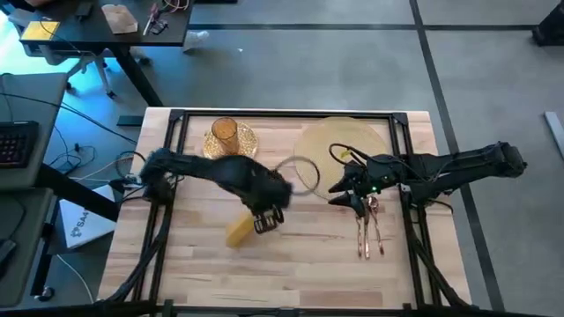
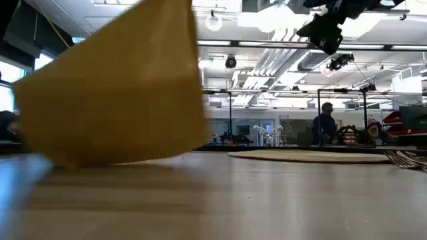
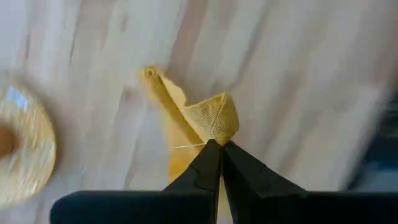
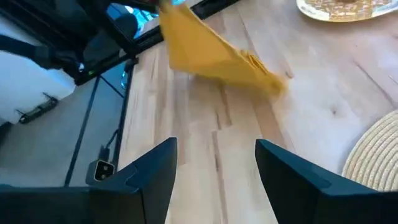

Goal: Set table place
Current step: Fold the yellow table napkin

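The table (image 1: 291,264) is a broad light plank top with a black frame rail running around it, and most of its near half is bare wood. At the far side, right of centre, lies the round tan woven placemat (image 1: 344,141), flat and with nothing on it that the overhead view makes clear. To its left, at the far left of the tabletop, sits the gold speckled plate (image 1: 233,141) with the amber glass (image 1: 224,130) standing upright on it. The copper-coloured cutlery (image 1: 370,233) lies on the wood near the right rail, the pieces side by side with their long axes running from the far edge toward the near edge.

The yellow napkin (image 3: 186,124) is at the middle of the table, left of centre and nearer the front than the plate. It is a woven cloth, pinched up at one corner so it hangs as a slanting sheet, its lower end seemingly touching the wood, though blur makes that uncertain.

The left gripper (image 3: 221,146) is clenched on that raised corner, fingers pressed together. The right gripper (image 4: 214,168) hovers by the placemat's near edge above the cutlery, its fingers spread apart and empty.
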Robot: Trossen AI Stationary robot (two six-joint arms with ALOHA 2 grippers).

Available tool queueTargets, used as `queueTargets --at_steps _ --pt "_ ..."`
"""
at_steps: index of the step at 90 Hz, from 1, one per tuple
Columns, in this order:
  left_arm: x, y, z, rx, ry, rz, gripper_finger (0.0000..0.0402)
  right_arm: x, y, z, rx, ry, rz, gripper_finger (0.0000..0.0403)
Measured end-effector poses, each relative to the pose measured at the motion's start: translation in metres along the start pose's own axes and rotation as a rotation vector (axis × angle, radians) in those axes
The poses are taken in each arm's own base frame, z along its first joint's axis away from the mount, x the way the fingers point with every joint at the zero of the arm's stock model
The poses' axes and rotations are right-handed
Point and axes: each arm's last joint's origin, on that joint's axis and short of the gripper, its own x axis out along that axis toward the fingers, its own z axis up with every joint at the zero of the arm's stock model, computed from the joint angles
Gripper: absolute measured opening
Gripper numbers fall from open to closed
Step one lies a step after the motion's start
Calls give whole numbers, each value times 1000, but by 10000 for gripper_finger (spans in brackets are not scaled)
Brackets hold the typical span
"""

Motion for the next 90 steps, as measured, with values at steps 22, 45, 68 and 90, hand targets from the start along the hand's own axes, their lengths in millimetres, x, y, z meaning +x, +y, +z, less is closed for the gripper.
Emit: queueTargets --at_steps 22,45,68,90 --pt "-80 14 -12 -40 -321 -101 0 -6 6 12 -56 6 -19 204" --pt "-113 16 -27 68 -515 -23 0 -32 25 45 -33 -9 -121 204" --pt "-115 15 -29 171 -513 -33 0 13 35 31 -99 134 -147 207" --pt "-116 15 -30 184 -496 -66 0 96 10 11 -91 254 -243 240"
